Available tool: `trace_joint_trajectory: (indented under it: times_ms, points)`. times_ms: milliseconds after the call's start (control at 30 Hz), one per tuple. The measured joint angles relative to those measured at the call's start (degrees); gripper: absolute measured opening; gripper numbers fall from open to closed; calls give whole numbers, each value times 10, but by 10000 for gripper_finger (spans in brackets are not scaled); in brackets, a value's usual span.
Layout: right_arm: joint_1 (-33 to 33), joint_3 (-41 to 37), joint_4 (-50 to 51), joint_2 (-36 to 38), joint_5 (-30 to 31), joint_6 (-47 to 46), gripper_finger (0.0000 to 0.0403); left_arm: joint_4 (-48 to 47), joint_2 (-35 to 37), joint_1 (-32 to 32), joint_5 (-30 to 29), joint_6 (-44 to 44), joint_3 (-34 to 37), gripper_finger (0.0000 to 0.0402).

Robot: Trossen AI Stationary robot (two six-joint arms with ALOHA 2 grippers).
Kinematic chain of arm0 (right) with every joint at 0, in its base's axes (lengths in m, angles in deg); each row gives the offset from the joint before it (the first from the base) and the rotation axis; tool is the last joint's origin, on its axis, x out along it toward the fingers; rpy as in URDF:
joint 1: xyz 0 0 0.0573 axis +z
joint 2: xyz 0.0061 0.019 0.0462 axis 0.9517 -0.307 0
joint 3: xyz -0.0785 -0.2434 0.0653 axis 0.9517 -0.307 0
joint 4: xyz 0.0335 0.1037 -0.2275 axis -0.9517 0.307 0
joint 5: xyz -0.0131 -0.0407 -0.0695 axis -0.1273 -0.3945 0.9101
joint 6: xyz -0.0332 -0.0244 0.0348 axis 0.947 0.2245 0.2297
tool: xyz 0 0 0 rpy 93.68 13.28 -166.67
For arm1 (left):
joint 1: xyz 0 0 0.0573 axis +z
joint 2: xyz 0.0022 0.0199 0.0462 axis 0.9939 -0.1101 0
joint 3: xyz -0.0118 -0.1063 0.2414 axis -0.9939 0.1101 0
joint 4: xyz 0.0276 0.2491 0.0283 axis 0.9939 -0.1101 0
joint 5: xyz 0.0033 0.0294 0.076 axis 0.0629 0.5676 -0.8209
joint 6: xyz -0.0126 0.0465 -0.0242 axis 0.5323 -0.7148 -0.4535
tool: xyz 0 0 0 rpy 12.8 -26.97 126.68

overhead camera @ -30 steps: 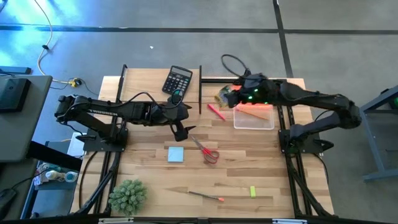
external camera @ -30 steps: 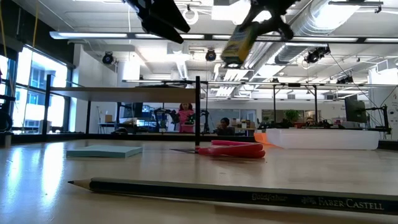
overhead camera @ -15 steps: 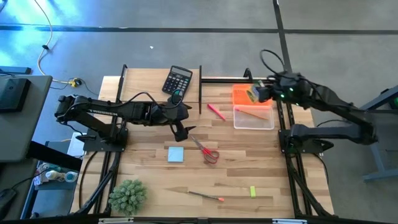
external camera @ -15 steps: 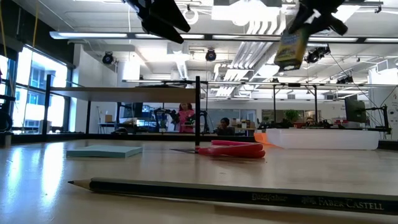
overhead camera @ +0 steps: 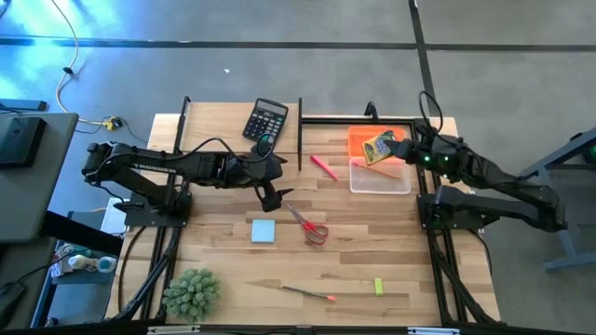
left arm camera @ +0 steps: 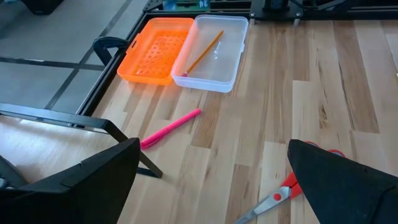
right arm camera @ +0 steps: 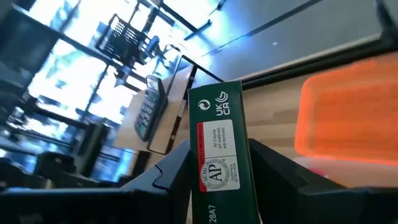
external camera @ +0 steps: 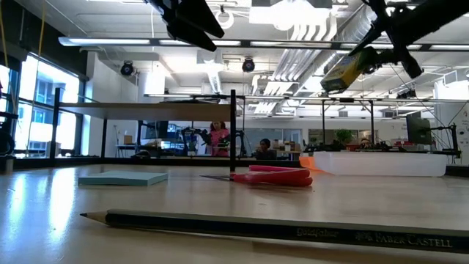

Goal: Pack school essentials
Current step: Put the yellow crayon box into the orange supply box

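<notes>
Right claw (overhead camera: 402,149) is clenched on the yellow cardboard crayon box (overhead camera: 377,147), carried tilted in the air over the seam between the orange perforated plastic lid (overhead camera: 358,140) and the clear rectangular plastic bin (overhead camera: 380,175), at about 1 o'clock on the bench (overhead camera: 223,270). The bin already holds one thin wooden pencil (left arm camera: 204,51). Step in hand looks like dropping the box into the bin: I'd shift toward 6 o'clock until it sits fully over the clear bin, not the lid, level it out, turn its long side along the bin's long side, lower until it's inside the walls, then let go, so it doesn't bounce off the rim or wedge on the pencil. Left claw (overhead camera: 271,194) hangs released near bench centre, above the red-handled steel scissors (overhead camera: 309,224). Still out on the bench: pale blue square note pad (overhead camera: 263,230) beside the scissors, pink-red marker (overhead camera: 323,167) at 12, lime-green eraser (overhead camera: 379,287) and another pencil (overhead camera: 307,293) toward 6.
</notes>
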Motion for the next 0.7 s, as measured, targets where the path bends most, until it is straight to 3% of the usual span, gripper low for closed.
trace_joint_trajectory:
  times_ms: [400, 700]
  points:
    - [0, -103, -46, 18, 0, -170, 133, 31, 0, 0, 0, 0, 0, 396]
    - [43, -115, -7, 8, 31, -208, 133, 44, 0, 0, 0, 0, 0, 397]
